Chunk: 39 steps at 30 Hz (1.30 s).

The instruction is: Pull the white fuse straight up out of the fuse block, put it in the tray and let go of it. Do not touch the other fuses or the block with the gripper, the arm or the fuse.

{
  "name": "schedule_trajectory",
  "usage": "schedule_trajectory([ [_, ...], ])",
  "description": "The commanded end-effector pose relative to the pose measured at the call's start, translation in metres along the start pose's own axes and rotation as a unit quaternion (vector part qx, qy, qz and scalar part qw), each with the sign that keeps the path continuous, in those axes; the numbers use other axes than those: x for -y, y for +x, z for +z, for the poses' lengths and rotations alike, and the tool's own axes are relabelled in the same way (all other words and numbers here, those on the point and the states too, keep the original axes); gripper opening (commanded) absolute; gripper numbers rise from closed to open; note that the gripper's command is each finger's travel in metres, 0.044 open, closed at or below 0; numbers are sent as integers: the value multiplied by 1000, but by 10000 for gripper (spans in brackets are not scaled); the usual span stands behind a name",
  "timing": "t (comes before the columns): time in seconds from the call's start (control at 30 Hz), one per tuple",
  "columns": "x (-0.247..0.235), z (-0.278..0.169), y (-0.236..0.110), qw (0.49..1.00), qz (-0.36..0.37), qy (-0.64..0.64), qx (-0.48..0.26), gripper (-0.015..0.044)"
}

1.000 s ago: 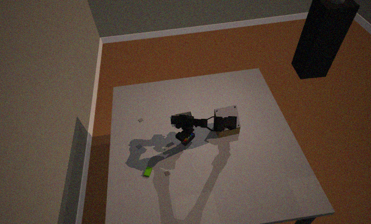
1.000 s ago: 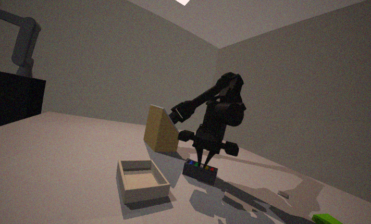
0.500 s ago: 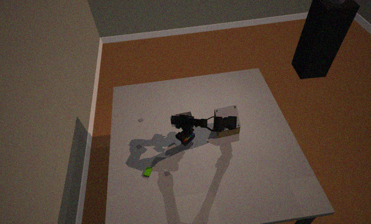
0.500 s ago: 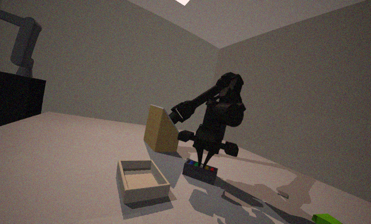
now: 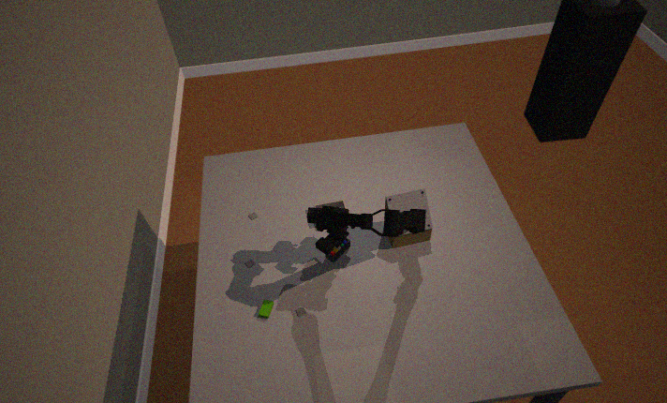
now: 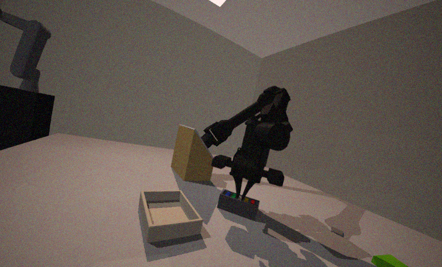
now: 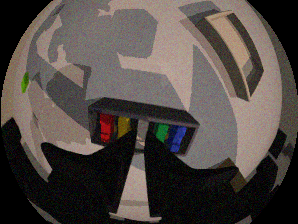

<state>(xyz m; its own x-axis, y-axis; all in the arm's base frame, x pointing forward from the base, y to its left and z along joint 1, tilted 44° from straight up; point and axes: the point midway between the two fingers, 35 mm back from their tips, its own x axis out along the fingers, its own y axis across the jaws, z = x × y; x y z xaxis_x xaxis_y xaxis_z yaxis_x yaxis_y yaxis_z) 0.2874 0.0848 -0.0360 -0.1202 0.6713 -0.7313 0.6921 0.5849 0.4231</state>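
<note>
The black parallel-jaw gripper (image 6: 241, 196) points straight down over the dark rectangular fuse block (image 6: 237, 206), its two tapered fingers drawn narrowly together on the small white fuse (image 7: 141, 135) at the middle of the row. The fuse seems to sit in its slot, though the fingers hide most of it. Red (image 7: 105, 127) and yellow (image 7: 123, 127) fuses stand on one side, green (image 7: 161, 132) and blue (image 7: 178, 137) on the other. The shallow beige open tray (image 6: 153, 225) lies just beside the block on the pale grey table (image 5: 476, 300).
</note>
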Motion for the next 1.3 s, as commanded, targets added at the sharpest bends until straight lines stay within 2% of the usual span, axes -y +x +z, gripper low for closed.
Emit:
schedule_trajectory([
  [0.0, 0, 0, -2, 1000, 0, -2, 0, 0],
  [1.27, 0, 1, -21, 1000, 0, 0, 0, 0],
])
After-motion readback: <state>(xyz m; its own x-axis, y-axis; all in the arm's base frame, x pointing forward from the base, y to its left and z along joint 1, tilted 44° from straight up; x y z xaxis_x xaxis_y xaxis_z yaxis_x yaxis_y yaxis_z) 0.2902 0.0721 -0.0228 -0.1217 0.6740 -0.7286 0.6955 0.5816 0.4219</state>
